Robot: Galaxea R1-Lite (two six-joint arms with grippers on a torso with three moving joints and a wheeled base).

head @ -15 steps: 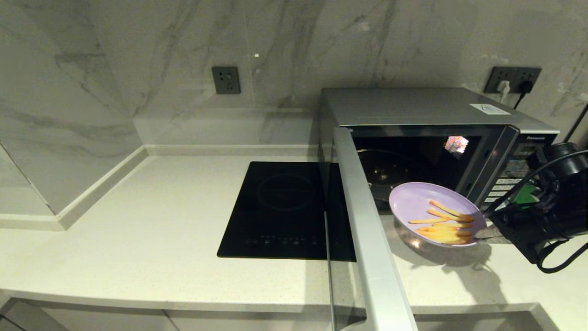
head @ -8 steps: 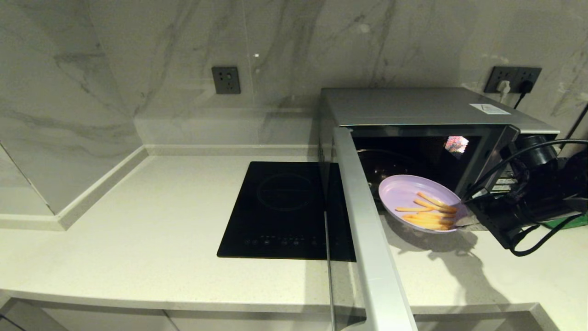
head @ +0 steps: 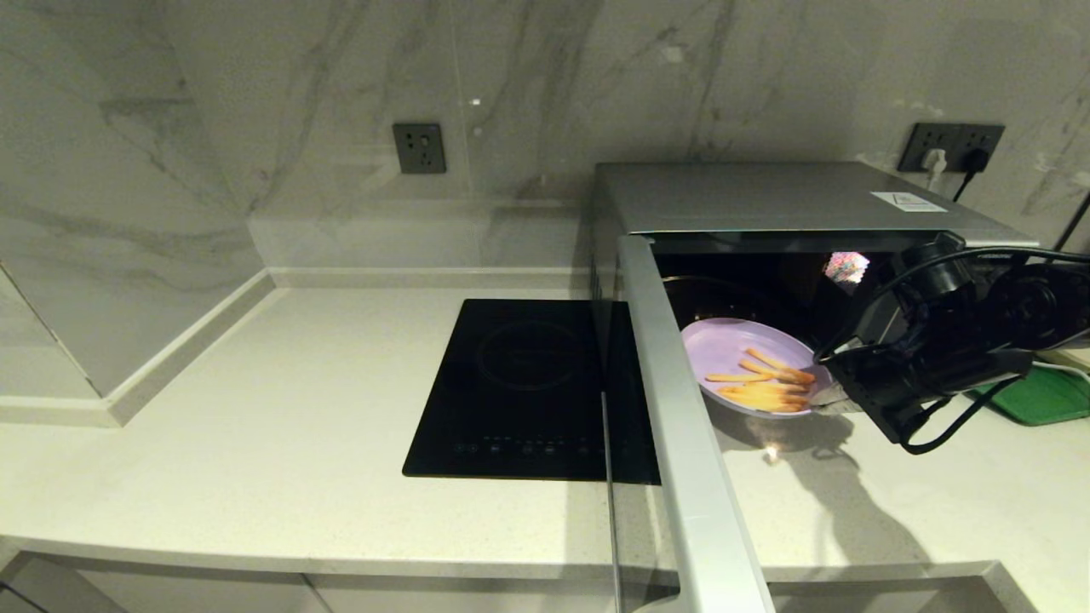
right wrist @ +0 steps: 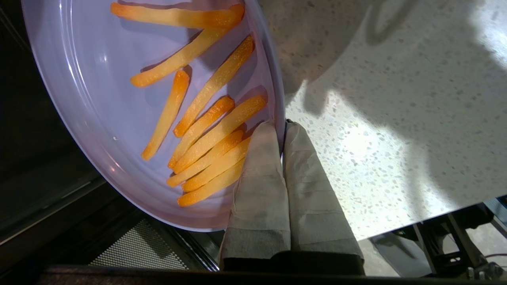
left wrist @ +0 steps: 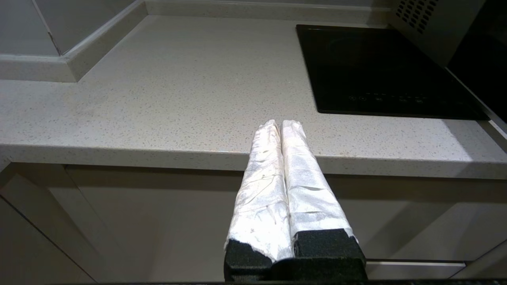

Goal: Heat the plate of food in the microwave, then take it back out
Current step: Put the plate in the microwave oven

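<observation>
The silver microwave stands at the right with its door swung wide open toward me. The lilac plate of food with orange fries hangs at the mouth of the dark cavity, above the counter. My right gripper is shut on the plate's near right rim, one finger over the rim and one under it. The plate of food tilts slightly in the right wrist view. My left gripper is shut and empty, parked low in front of the counter edge.
A black induction cooktop lies left of the open door. A green tray sits on the counter behind my right arm. A wall socket with plugs is behind the microwave. The pale counter stretches left.
My right gripper has carried the plate leftward, from over the counter in front of the microwave to the cavity opening. The green tray now shows behind the arm.
</observation>
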